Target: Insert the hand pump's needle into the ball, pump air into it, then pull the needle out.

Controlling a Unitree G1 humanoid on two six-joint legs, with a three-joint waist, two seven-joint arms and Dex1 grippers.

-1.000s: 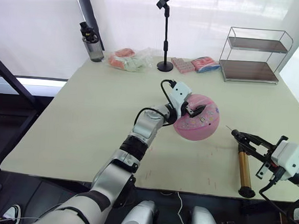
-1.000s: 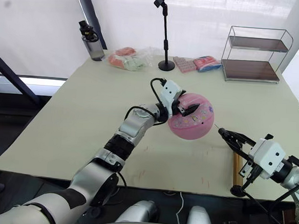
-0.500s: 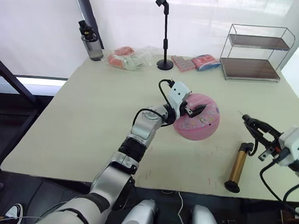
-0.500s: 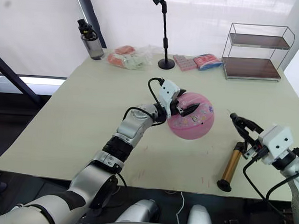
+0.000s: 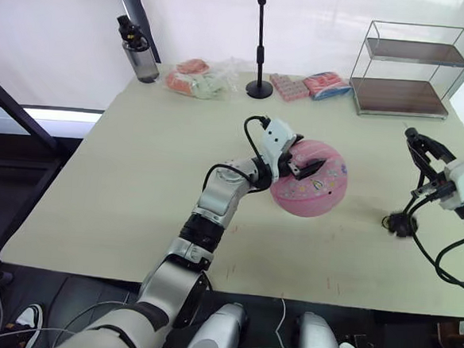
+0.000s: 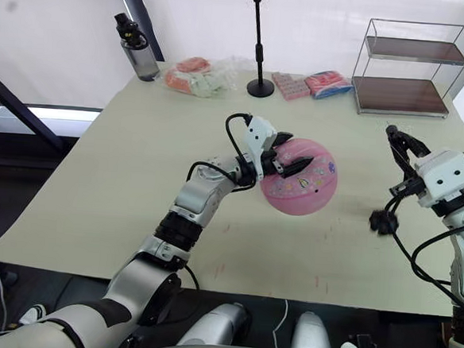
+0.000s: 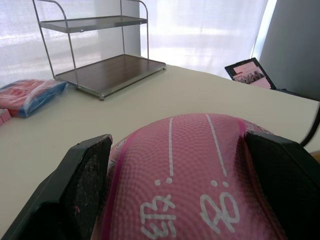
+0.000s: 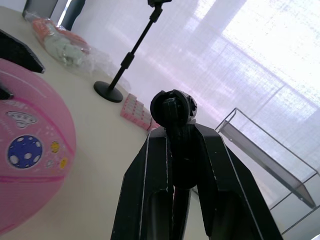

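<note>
Ball (image 5: 309,185): table (image 5: 136,175) centre, clamped by left gripper (image 5: 296,161). Right gripper (image 6: 399,143), 3 o'clock of ball, closed on hose (image 8: 176,131); pump (image 6: 383,222) dangling. Risk: swinging pump spoils needle aim; hose slips.

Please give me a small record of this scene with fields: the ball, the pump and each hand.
ball: pink, round, on the table
left hand: shut on the ball, one finger on each side
right hand: raised to the right of the ball, shut on the hose end
hand pump: below the right hand on its hose, seen end-on; contact with table unclear
hose end and ball: apart
</note>
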